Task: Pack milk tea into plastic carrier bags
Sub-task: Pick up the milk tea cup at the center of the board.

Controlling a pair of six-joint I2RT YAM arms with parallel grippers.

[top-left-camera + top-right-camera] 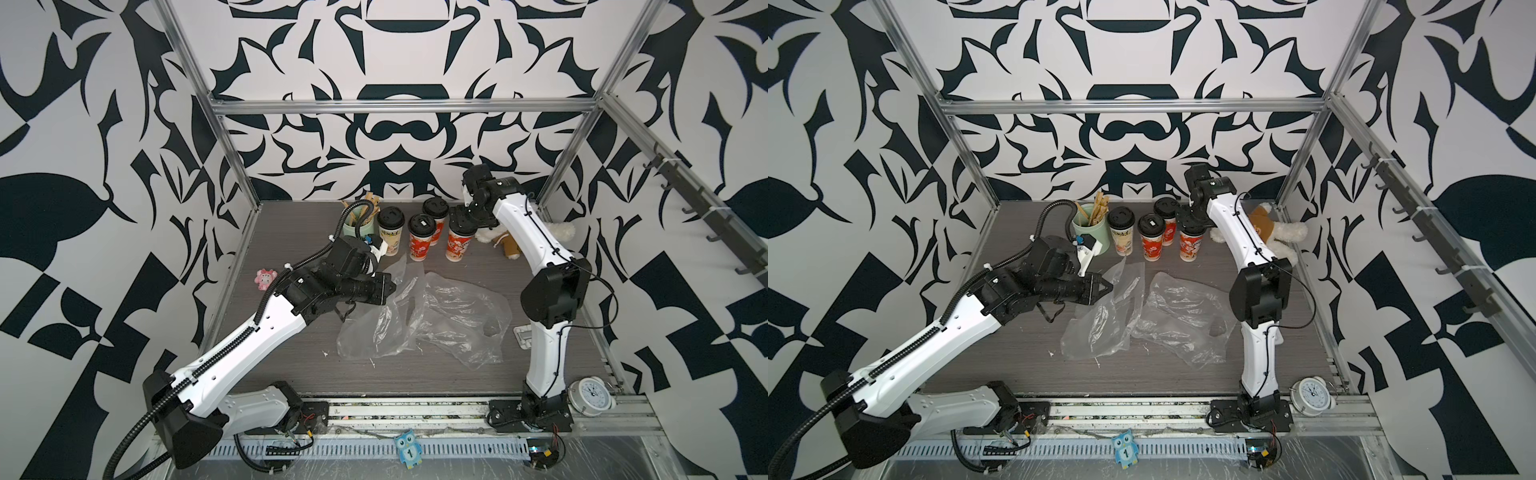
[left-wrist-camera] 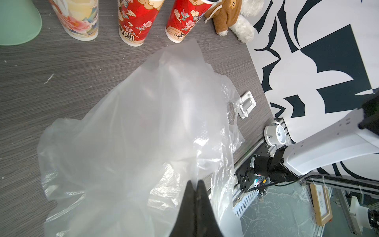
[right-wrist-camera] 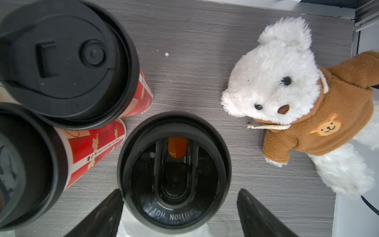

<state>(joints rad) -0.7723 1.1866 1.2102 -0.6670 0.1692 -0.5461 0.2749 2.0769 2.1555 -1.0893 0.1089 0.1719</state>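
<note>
Several milk tea cups with black lids stand along the back: a cream-yellow one (image 1: 390, 239), two red ones (image 1: 421, 245) (image 1: 435, 208), and a third red cup (image 1: 458, 247) at the right. My right gripper (image 3: 180, 191) hangs open just above that cup's lid (image 3: 174, 164), one finger on each side, touching nothing. Two clear plastic carrier bags lie crumpled mid-table, one (image 1: 374, 328) to the left of the other (image 1: 465, 316). My left gripper (image 2: 194, 181) is shut on a raised edge of the left bag (image 2: 133, 133), seen in a top view at the gripper (image 1: 392, 286).
A mint-green holder (image 1: 359, 228) of brown sticks stands left of the cups, close behind my left wrist. A white teddy bear (image 3: 272, 78) lies right of the cups. A pink toy (image 1: 267, 279), a white clip (image 1: 523, 336) and an alarm clock (image 1: 592, 395) sit near the edges.
</note>
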